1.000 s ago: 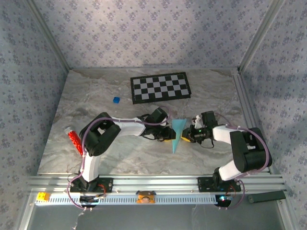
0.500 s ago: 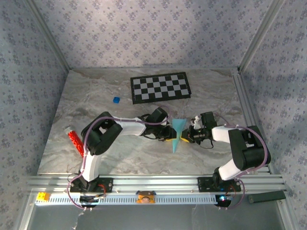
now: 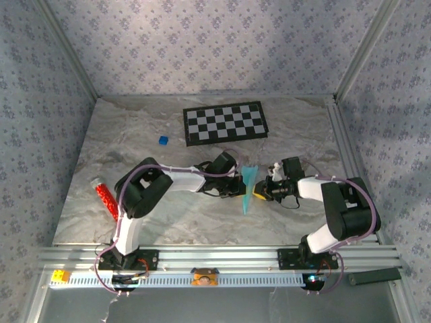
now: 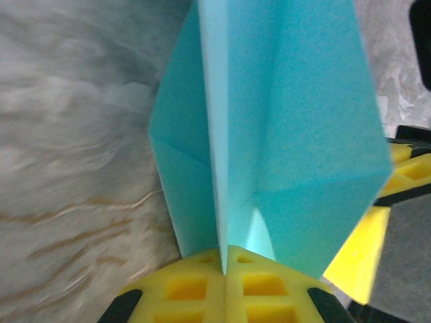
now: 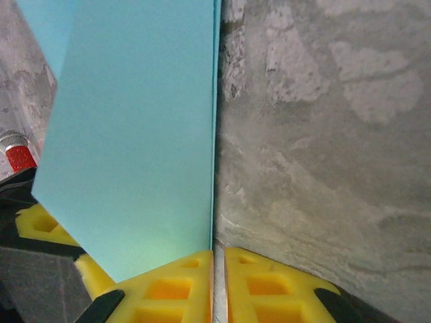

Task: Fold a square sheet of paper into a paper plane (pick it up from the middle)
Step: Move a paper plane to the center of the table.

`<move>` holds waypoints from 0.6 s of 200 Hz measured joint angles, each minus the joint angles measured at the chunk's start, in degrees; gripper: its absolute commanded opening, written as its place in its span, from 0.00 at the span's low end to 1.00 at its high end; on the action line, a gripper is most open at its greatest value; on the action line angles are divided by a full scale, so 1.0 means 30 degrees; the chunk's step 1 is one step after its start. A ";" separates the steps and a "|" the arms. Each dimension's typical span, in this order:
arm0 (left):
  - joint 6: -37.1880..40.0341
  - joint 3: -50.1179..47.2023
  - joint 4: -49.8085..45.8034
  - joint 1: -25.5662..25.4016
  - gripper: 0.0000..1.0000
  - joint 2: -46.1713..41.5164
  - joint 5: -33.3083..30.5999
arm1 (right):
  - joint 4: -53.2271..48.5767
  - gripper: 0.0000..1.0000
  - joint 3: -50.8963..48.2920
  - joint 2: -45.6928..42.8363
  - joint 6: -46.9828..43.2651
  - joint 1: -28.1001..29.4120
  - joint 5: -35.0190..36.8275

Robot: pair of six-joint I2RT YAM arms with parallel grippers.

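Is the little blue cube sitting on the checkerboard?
No, the blue cube rests on the bare table, apart from the checkerboard, to its left.

Arms: two, the left arm [image 3: 182, 178] and the right arm [image 3: 340, 202], bolted side by side.
Fingers: four in all, each yellow. The left fingers [image 4: 185, 289] are a pair, and the right fingers [image 5: 269, 289] are a pair.
Paper plane [image 3: 248, 183]: one, light blue.
Checkerboard [image 3: 225, 122]: one, black and white.
Blue cube [image 3: 162, 140]: one, tiny.
Red tube [image 3: 104, 195]: one, with a pale cap.
Yellow block [image 3: 59, 276]: one, on the front rail [image 3: 269, 254].
Table [image 3: 135, 134]: one, marbled grey.
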 measured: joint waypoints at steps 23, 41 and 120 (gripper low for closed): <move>0.0495 -0.0423 -0.2579 0.0000 0.01 -0.2251 -0.2790 | -0.0554 0.17 0.0007 -0.1071 -0.0015 -0.0117 0.0357; 0.0896 -0.0415 -0.4830 0.0000 0.01 -0.4065 -0.5370 | -0.0874 0.17 0.0073 -0.1603 -0.0029 -0.0131 0.0612; 0.1996 0.0313 -1.1060 0.0007 0.04 -0.4619 -1.0724 | -0.1778 0.18 0.1202 -0.1741 -0.0022 0.1115 0.1450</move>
